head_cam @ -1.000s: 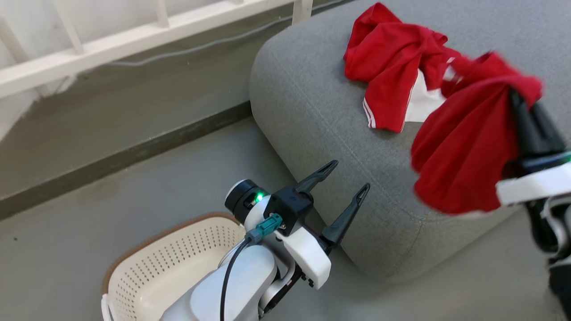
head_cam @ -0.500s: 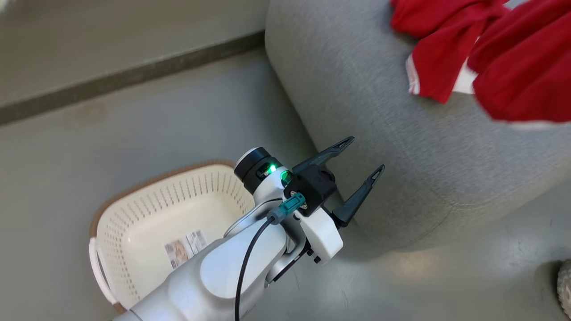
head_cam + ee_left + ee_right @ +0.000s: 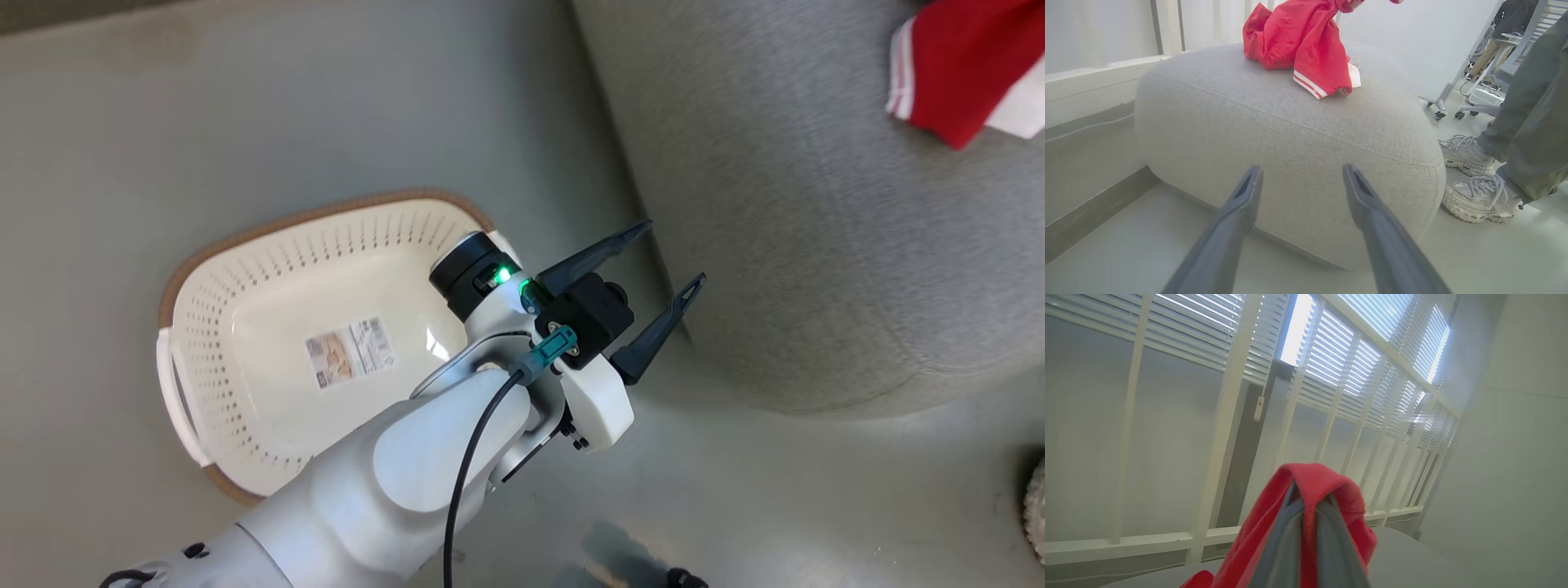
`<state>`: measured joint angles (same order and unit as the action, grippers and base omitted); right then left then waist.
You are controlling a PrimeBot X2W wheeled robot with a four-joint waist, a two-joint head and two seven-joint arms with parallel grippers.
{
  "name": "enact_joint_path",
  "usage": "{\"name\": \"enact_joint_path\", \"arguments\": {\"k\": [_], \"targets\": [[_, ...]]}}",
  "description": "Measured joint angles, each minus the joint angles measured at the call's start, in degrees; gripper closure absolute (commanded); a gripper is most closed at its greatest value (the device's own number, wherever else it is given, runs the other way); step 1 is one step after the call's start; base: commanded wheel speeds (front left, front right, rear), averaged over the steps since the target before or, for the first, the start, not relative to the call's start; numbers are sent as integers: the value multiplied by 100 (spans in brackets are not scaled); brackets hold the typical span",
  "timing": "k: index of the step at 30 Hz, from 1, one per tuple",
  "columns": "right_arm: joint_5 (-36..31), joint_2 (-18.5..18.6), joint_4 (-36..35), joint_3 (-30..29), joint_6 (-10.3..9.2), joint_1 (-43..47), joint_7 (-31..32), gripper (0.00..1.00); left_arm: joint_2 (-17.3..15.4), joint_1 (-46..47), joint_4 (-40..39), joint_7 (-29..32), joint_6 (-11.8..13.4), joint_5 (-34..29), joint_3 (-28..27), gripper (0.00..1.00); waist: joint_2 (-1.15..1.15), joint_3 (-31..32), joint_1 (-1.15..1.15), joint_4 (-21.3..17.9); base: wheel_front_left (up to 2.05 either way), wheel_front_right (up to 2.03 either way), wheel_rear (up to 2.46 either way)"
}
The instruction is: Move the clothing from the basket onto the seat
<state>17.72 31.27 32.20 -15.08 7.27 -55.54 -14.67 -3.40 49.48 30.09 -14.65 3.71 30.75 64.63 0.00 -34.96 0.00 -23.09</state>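
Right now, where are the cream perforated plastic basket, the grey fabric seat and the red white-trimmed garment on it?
Cream perforated plastic basket (image 3: 204,343), head view, left wall.
Grey fabric seat (image 3: 1290,134), left wrist view, front side.
Red white-trimmed garment (image 3: 1306,45), left wrist view, bunched middle.

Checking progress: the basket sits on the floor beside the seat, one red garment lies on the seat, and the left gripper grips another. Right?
Wrong arm: the right wrist view shows the right gripper shut on that second garment; the left gripper stands open, empty. The rest holds.
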Motion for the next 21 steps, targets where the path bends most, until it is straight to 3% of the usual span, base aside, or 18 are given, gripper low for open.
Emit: {"name": "enact_joint_path", "arguments": {"k": [8,14,21], "targets": [[-611,472,406,-924,0,-524,0,100,-15,150,101,0,126,3,148,0,0,-540,0,293,0,0,0],[-1263,592,832,-1425,1,-850,-1,100,-21,151,176,0,189,18,222,0,0,-826,0,435,0,0,0],[-1788,615,2085,-1924,5,-1165,-2,100,-21,149,223,0,193,111,335,0,0,-989,0,585,0,0,0]]}}
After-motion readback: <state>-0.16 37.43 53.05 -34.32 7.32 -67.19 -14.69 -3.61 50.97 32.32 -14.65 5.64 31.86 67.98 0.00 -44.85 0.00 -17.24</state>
